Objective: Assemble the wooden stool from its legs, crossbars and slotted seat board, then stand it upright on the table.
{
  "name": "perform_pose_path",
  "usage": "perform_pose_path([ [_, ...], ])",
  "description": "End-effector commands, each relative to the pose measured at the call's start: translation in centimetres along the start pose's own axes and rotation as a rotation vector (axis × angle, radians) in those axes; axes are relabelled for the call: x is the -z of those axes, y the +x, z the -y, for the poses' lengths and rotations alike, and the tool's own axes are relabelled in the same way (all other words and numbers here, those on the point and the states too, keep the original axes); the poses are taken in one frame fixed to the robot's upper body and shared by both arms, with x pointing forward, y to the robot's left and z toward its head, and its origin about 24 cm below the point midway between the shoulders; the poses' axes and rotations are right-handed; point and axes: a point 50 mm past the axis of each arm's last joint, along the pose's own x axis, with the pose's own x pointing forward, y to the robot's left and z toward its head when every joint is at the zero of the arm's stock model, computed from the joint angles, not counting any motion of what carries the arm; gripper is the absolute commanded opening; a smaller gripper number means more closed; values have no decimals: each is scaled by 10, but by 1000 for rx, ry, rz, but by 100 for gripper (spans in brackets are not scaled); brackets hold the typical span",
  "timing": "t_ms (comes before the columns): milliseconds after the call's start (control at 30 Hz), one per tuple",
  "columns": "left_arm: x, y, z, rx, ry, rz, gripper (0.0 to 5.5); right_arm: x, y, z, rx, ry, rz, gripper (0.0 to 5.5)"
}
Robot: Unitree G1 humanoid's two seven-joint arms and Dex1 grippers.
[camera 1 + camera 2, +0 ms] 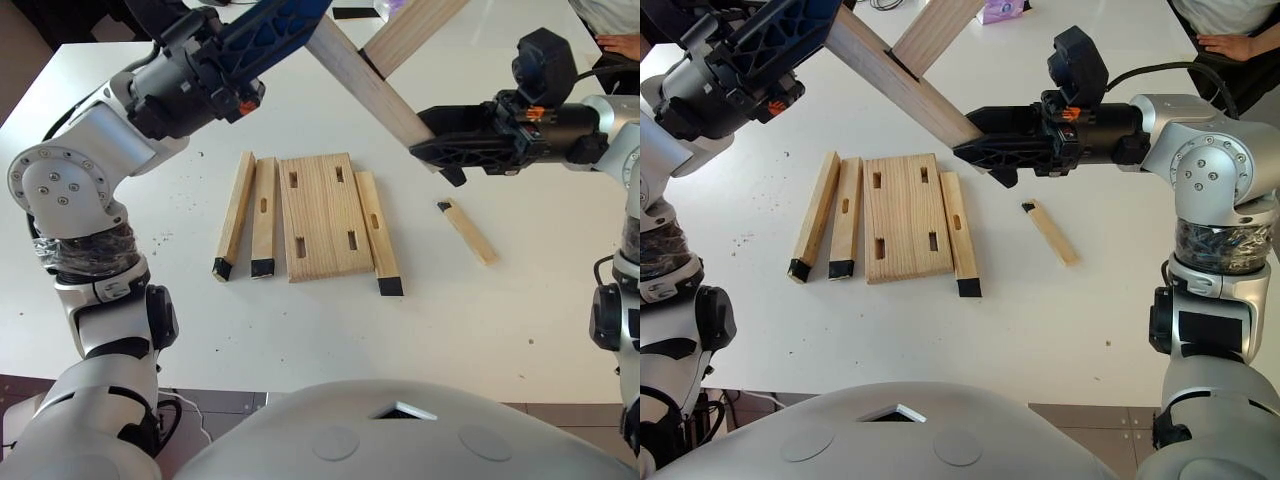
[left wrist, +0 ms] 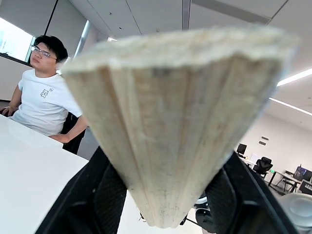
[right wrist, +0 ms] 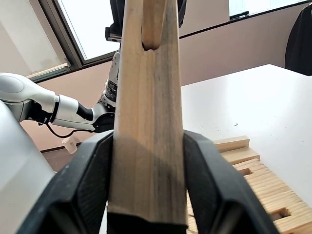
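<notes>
One white table (image 1: 520,320), and flat at its middle lies the slotted seat board (image 1: 322,215). Above it, toward the far edge, the held leg (image 1: 365,85) hangs slanted in the air. The left gripper (image 1: 285,22) is clamped on its upper end and the right gripper (image 1: 430,140) on its lower end, with the joined crossbar (image 1: 415,30) jutting from its middle. The outer left leg (image 1: 236,213) and inner left leg (image 1: 264,215) lie just beside the board, the right leg (image 1: 378,232) against its other side. The loose crossbar (image 1: 468,232) sits apart toward the right edge.
</notes>
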Motion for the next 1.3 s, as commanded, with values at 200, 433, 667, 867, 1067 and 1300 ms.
perform_pose_path([
  [200, 9, -1, -1, -33, 67, -63, 210, 7, 3, 11, 104, -98, -15, 242],
  [433, 9, -18, -14, -137, 140, -94, 206, 27, -6, 17, 196, -128, -11, 352],
  [667, 18, -38, -22, -169, 284, -280, 206, 58, -30, 18, 400, -144, -8, 451],
  [867, 24, -79, -16, -205, 374, -417, 206, 64, -49, 25, 685, -118, 144, 539],
  [1067, 11, -95, -2, -171, 394, -538, 206, 79, -58, 15, 852, -44, 238, 540],
  [1300, 10, -103, -3, -147, 400, -624, 206, 89, -61, 10, 971, 6, 313, 540],
])
